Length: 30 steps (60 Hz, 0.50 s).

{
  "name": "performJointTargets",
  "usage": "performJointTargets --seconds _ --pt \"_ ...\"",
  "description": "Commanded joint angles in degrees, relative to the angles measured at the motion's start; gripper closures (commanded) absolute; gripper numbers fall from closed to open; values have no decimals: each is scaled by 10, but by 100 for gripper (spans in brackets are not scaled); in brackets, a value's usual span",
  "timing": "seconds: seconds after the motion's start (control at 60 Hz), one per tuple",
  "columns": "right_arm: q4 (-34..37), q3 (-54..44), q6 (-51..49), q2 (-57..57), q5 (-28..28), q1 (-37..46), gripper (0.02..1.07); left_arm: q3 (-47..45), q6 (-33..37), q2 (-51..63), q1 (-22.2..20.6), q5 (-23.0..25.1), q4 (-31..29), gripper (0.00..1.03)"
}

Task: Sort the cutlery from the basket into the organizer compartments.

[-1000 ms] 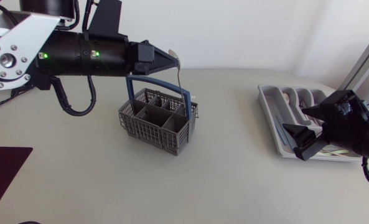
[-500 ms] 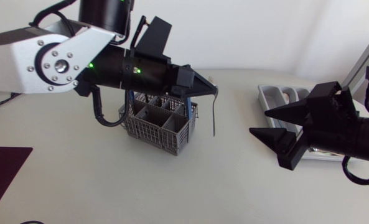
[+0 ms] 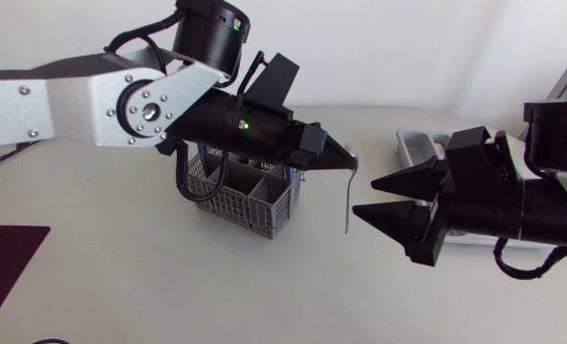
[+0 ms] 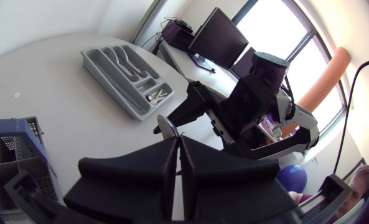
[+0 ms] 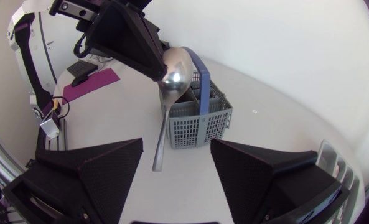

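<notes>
My left gripper (image 3: 338, 159) is shut on a metal spoon (image 3: 348, 196), pinching its bowl so the handle hangs straight down, to the right of the grey cutlery basket (image 3: 245, 196) with the blue handle. My right gripper (image 3: 364, 198) stands open just right of the spoon, fingers pointing at it. In the right wrist view the spoon (image 5: 172, 78) hangs ahead of my open gripper (image 5: 177, 146), with the basket (image 5: 200, 121) behind it. The grey organizer (image 3: 409, 143) lies at the far right, mostly hidden by my right arm. The left wrist view shows the organizer (image 4: 125, 71) holding some cutlery.
A dark purple mat (image 3: 6, 268) lies at the table's front left corner. The tabletop in front of the basket and below the spoon is bare.
My left arm has carried the spoon from above the basket down and rightward. My right arm has moved left from the organizer to face the spoon, its fingers still open.
</notes>
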<state>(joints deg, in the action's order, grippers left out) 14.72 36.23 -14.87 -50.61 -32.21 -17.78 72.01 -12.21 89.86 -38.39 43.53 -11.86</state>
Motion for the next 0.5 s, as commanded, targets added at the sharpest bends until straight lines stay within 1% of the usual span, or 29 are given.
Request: performJointTargets --seconds 0.0,0.267,0.483 --pt "-12 10 22 -15 -8 -10 29 19 -6 12 -5 12 -2 100" --pt "-33 25 43 -47 -12 -20 30 17 -7 12 -7 21 -3 100" --pt "-42 33 51 -65 -20 -23 56 17 -7 12 -6 22 -3 100"
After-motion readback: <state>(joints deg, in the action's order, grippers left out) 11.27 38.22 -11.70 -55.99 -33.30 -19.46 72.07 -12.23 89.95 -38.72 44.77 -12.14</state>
